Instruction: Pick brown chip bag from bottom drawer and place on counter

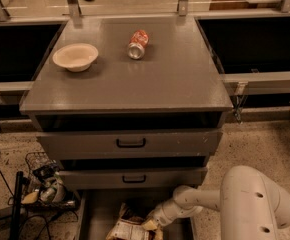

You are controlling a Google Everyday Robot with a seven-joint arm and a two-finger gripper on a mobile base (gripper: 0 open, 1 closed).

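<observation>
In the open bottom drawer (99, 215), the gripper (152, 225) sits at the right edge of the brown chip bag (126, 227) (whether it grasps the bag cannot be told). Farther back, the counter (135, 89) bears a bowl (75, 57) and a toppled red can (138, 44).

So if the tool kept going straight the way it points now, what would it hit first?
Most likely the chip bag. The tool sits low in the bottom drawer, pointing left at the bag's right edge. Whether they already touch is unclear.
</observation>
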